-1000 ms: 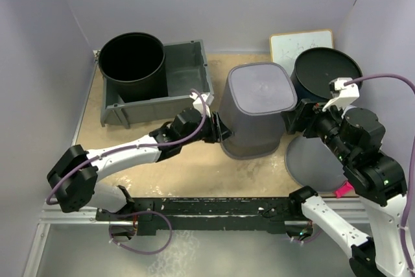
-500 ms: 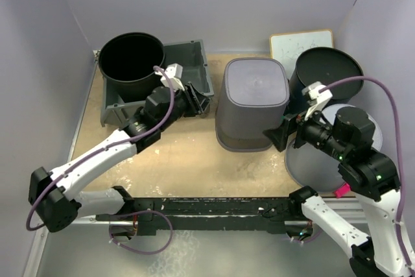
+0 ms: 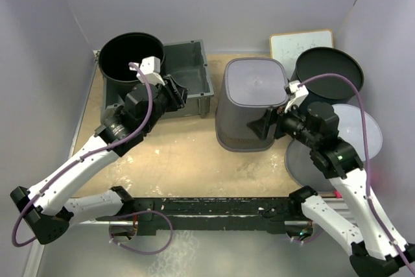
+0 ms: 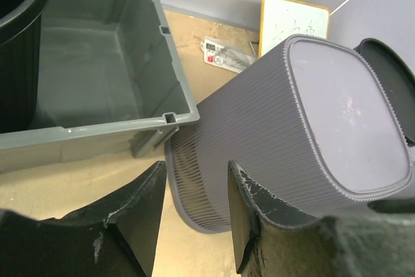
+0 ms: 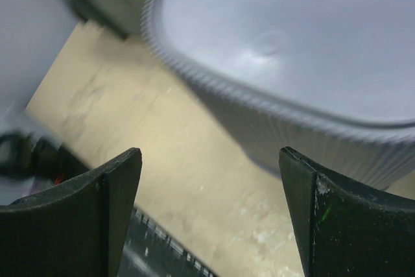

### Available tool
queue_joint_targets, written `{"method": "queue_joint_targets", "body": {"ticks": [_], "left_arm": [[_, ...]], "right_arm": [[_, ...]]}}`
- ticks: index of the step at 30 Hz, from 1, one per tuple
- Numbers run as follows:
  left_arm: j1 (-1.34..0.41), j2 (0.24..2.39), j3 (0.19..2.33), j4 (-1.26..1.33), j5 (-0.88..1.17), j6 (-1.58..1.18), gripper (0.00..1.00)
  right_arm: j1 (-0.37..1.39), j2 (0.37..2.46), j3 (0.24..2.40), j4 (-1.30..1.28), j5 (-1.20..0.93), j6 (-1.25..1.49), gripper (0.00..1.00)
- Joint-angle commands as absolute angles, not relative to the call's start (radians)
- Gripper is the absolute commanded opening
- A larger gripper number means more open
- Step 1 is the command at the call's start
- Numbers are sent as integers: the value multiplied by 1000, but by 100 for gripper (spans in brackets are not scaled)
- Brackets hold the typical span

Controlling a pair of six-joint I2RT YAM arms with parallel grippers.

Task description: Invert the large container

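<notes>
Grey ribbed large container (image 3: 251, 105) is sitting base-up just R of the grey bin (image 3: 194, 56), so flip is looking done, nothing left. L gripper (image 3: 181, 92), fingers apart, is hovering by bin's R wall. R gripper (image 3: 264, 123), also apart, is hovering well R of bin.

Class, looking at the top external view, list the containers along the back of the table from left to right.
Black bucket → open end of the grey bin → large ribbed grey container → black round tub.
</notes>
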State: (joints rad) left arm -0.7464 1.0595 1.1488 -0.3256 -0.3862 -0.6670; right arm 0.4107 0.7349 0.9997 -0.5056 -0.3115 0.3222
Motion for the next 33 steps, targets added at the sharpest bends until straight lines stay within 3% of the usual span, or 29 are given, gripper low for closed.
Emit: {"method": "queue_joint_targets", "body": {"ticks": [1, 4, 8, 18, 27, 30, 33], "left_arm": [[-741, 1034, 1148, -348, -414, -669, 40], [-741, 1011, 1134, -357, -424, -677, 40], [-741, 984, 1131, -387, -445, -680, 40], [-741, 980, 1111, -400, -473, -684, 40], [-741, 962, 1105, -418, -490, -700, 40], [-741, 947, 1109, -434, -498, -703, 41], [-740, 930, 1111, -455, -511, -704, 40]], "right_arm": [[411, 802, 933, -190, 32, 488, 88], [411, 902, 945, -99, 162, 504, 89], [411, 1024, 1047, -125, 112, 489, 88], [422, 871, 790, -4, 69, 597, 83], [528, 1070, 852, 120, 418, 570, 76], [532, 1178, 961, 25, 682, 671, 76], [533, 1266, 1075, -53, 726, 703, 77]]}}
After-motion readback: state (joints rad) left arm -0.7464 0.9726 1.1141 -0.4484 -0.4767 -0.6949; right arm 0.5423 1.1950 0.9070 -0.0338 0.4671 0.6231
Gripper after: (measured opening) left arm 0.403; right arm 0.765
